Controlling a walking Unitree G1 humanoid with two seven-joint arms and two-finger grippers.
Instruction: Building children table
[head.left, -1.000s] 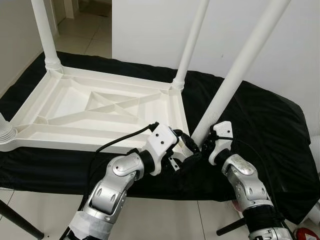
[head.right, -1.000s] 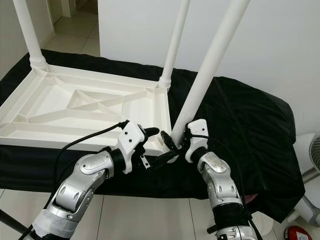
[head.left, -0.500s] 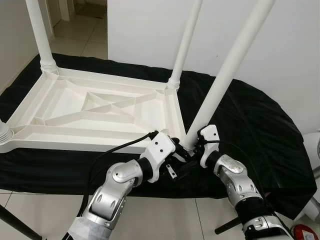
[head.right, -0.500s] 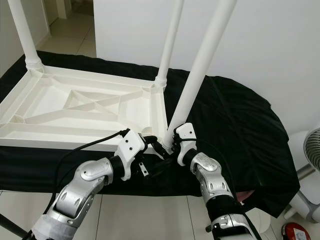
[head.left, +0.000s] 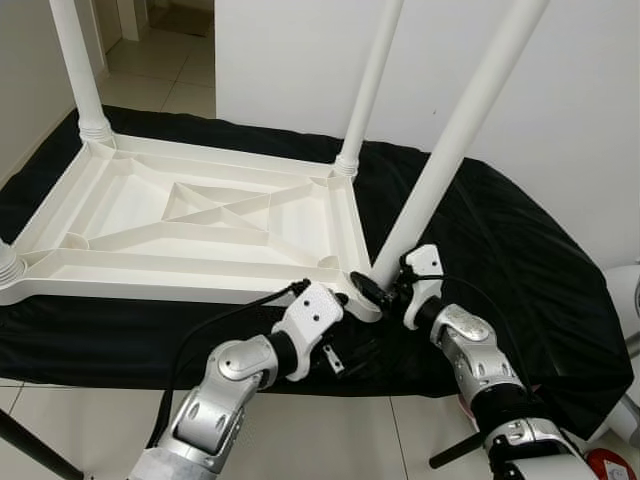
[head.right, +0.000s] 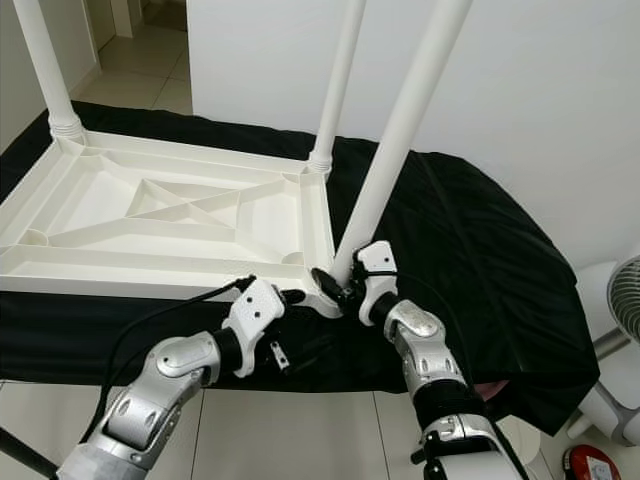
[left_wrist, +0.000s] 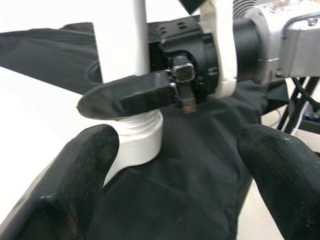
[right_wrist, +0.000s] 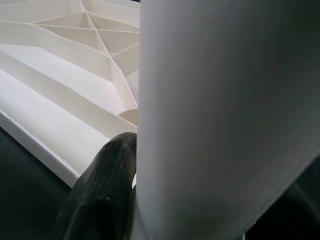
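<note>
A white plastic table top is laid upside down on a black cloth, with its ribbed underside turned up. Three white round legs are seen standing in its corners: one at the far left, one at the far right, and one at the near left, of which only the threaded base is seen.

A fourth long white plastic leg is held by the right gripper close to its lower end, and the black fingers are closed around it. The leg is tilted, and its lower end is placed at the near right corner of the table top, just in front of this gripper. In the left wrist view the threaded white end of the leg is seen below a black finger of the right gripper.

The left gripper is kept just beside the same corner, to the left of the right gripper, and its fingers are spread wide with nothing between them but the cloth.
</note>
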